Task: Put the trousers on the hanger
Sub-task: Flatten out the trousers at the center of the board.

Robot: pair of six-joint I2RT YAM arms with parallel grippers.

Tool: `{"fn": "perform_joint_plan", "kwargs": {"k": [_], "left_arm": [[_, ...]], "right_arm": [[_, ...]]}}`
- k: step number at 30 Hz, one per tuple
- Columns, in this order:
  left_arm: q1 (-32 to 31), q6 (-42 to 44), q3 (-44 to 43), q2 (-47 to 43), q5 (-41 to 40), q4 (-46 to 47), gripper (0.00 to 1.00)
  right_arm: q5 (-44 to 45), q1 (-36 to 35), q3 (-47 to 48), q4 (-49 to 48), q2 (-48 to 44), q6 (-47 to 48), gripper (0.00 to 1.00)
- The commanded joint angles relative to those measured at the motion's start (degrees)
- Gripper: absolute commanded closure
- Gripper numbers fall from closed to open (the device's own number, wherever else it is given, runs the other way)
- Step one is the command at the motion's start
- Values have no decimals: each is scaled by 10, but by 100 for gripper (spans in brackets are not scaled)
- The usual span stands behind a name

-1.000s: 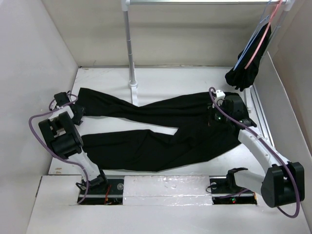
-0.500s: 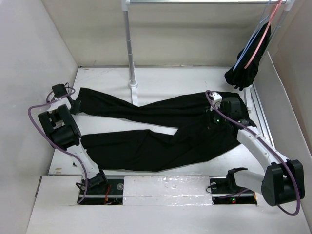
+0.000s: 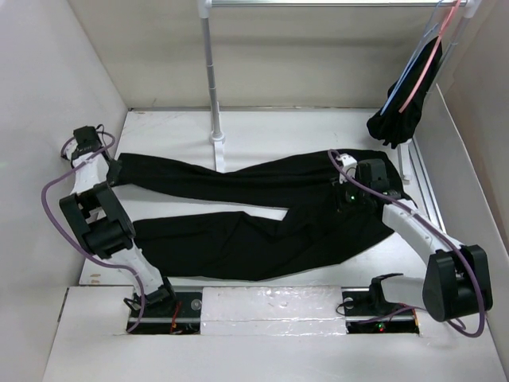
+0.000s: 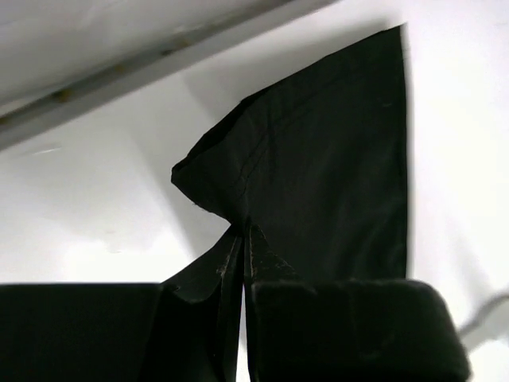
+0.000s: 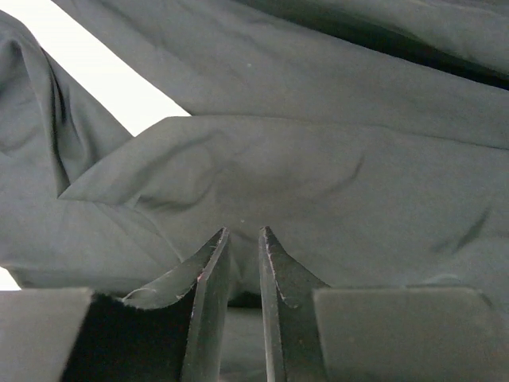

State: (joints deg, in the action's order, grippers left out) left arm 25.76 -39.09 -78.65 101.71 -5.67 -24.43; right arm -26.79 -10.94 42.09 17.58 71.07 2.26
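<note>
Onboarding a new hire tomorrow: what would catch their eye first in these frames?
Black trousers sprawl across the white table, legs left, waist right. The left end effector is pinched shut on a leg hem at the far left; the right end effector is slightly open over the waist end. A smaller black garment hangs from the rail, far right corner.

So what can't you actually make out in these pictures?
- Top view: the thin light-blue wire hanger is too slim to trace, and its top is lost at the picture's upper edge.
- Right wrist view: whether the right end effector pinches the large black fabric trousers; dark folds fill its gap.
- Top view: part of the trousers' waist, covered by the right arm.
</note>
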Motion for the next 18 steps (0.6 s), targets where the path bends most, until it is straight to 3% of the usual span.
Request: {"fn": "perform_joint_plan", "kwargs": {"k": [1, 2, 3, 5, 6, 7, 11, 13, 14, 15, 18], "left_arm": [[15, 33, 10, -16, -38, -52, 100], [15, 48, 19, -13, -40, -55, 99], [15, 55, 22, -8, -38, -60, 72], [15, 61, 17, 11, -52, -82, 45], [15, 61, 19, 12, -55, -79, 27], [15, 60, 20, 1, -57, -74, 21], [15, 66, 25, -41, -19, -20, 18], [-10, 75, 11, -37, -25, -14, 19], [-17, 81, -12, -29, -38, -15, 18], [-24, 83, -25, -18, -43, -22, 19], [-43, 87, -80, 37, -49, -36, 21]], "right_arm": [[2, 12, 32, 10, -13, 20, 73], [2, 12, 34, 12, -15, 23, 71], [1, 17, 35, 14, -15, 24, 69], [-5, 17, 42, 14, -14, 29, 64], [-9, 17, 43, 12, -14, 31, 63], [-12, 17, 44, 11, -13, 31, 63], [-20, 17, 39, 15, -16, 38, 63], [-20, 12, 33, 15, -18, 42, 75], [-26, 12, 31, 15, -18, 49, 89], [-27, 12, 27, 15, -17, 51, 95], [-34, -1, 26, 14, -10, 61, 100]]}}
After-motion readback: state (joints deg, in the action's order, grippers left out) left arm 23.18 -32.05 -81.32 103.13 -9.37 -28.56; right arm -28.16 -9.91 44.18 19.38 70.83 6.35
